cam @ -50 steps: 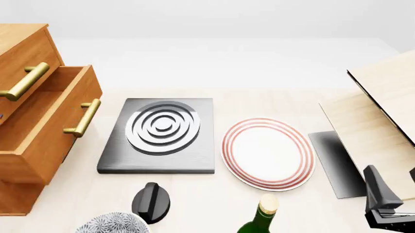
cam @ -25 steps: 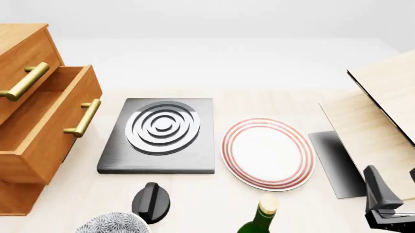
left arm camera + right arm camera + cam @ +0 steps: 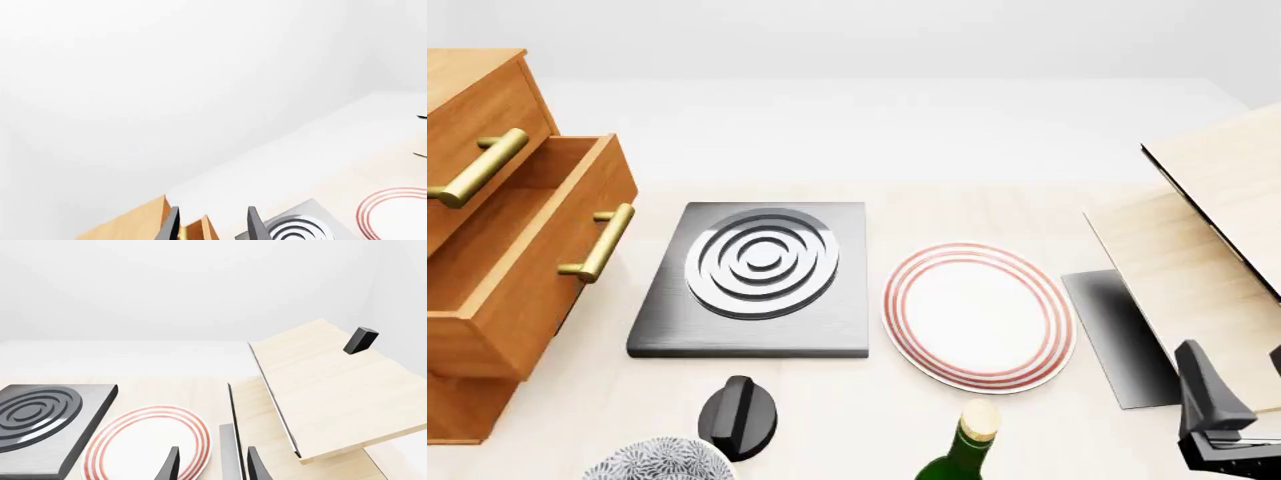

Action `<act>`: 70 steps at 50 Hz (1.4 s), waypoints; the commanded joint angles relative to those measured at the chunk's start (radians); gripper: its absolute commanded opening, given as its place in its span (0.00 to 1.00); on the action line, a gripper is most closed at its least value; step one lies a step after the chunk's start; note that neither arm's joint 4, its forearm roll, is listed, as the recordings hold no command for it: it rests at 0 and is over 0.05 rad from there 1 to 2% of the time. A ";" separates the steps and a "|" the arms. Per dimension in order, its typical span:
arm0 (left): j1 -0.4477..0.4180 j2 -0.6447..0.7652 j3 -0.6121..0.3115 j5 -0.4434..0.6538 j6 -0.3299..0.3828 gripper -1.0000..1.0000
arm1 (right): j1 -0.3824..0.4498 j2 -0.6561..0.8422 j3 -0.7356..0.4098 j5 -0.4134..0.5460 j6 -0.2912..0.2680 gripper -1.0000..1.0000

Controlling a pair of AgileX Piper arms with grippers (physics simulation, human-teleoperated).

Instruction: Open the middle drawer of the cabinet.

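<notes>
orange-brown cabinet (image 3: 481, 290), red-ringed white plate (image 3: 980, 316)

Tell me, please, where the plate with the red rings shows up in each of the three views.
Front view: the plate lies centre-right on the table, just right of the dark square slab with raised rings.
Left wrist view: only its edge shows at the lower right border.
Right wrist view: it sits low, left of centre.
Shared landmark: the ringed slab, beside the plate in all three.

Pale table (image 3: 868, 420) — seemingly white walls
</notes>
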 commanded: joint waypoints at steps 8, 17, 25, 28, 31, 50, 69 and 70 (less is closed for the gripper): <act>0.003 0.062 -0.073 0.104 -0.098 1.00 | 0.003 -0.017 0.000 0.013 0.004 1.00; 0.015 0.099 -0.069 0.131 -0.161 1.00 | 0.003 -0.018 0.000 0.014 0.003 1.00; 0.045 0.131 -0.068 0.143 -0.230 1.00 | 0.003 -0.020 0.000 0.016 0.003 1.00; 0.042 0.137 -0.059 0.149 -0.249 1.00 | 0.003 -0.021 0.000 0.017 0.004 1.00; 0.042 0.151 -0.059 0.160 -0.280 1.00 | 0.003 -0.020 0.000 0.017 0.003 1.00; 0.115 0.203 -0.017 0.187 -0.464 1.00 | 0.003 -0.021 0.000 0.018 0.003 1.00; 0.246 0.227 0.032 0.150 -0.500 1.00 | 0.003 -0.016 0.000 0.013 0.003 1.00; 0.254 0.236 0.038 0.145 -0.511 1.00 | 0.003 -0.017 0.000 0.013 0.004 1.00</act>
